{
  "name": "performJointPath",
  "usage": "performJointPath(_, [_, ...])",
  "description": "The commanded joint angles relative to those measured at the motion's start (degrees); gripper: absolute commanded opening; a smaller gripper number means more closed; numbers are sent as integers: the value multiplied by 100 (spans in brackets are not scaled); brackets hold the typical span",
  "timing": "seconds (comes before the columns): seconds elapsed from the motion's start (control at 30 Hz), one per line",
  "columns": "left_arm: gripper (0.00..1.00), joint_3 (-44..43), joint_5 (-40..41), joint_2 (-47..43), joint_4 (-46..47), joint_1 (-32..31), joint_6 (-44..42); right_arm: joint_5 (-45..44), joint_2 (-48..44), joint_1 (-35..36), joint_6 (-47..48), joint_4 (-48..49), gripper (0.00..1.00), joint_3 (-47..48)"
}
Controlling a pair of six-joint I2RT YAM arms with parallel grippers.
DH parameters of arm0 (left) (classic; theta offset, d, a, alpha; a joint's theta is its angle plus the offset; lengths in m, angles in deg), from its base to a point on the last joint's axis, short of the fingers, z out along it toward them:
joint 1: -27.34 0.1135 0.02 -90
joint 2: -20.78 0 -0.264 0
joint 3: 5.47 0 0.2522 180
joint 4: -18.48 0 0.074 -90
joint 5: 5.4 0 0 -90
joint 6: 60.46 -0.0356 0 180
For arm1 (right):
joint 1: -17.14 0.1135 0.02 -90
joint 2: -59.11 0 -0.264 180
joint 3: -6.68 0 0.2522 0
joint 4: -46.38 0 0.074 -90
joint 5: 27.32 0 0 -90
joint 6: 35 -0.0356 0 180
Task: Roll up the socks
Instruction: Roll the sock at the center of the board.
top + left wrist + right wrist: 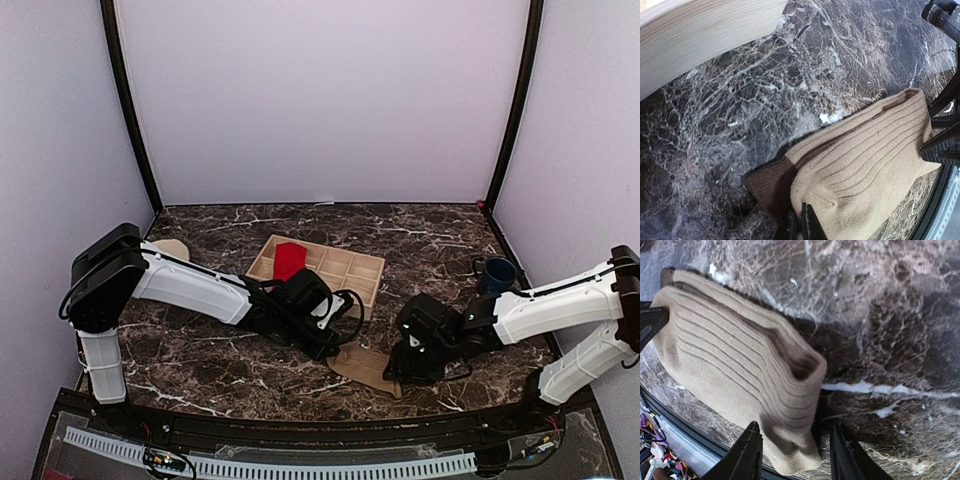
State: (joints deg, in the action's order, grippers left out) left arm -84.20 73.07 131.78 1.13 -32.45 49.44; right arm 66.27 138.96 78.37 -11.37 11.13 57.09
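The tan-brown sock (362, 366) lies folded on the marble near the front edge, ribbed, with a darker brown cuff (767, 182) showing. My left gripper (802, 224) is shut on the sock's left edge, and the fabric puckers at its tips. In the top view this gripper (335, 350) sits at the sock's left end. My right gripper (795, 454) stands open at the other end, its fingers on either side of the sock's folded end (795, 405). From above, the right gripper (398, 372) is over the sock's right end. The red sock (290, 259) rests in the wooden tray (352, 270).
The compartmented wooden tray stands just behind the left gripper, and its wall (700, 35) is close. A dark blue mug (497, 273) is at the right. A round beige disc (172, 247) lies at the back left. The table's black front rail (300, 428) runs right beside the sock.
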Motion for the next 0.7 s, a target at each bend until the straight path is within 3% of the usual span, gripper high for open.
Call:
performJointPath(0.0, [6, 94, 106, 1, -241, 37, -56, -84, -147, 171, -445, 540, 43, -382])
performJointPath(0.43, [6, 176, 65, 5, -223, 156, -70, -581, -615, 676, -1134, 758, 43, -626])
performJointPath(0.67, [6, 199, -7, 40, -177, 217, -73, -502, -1090, 730, -1614, 1336, 42, -1365])
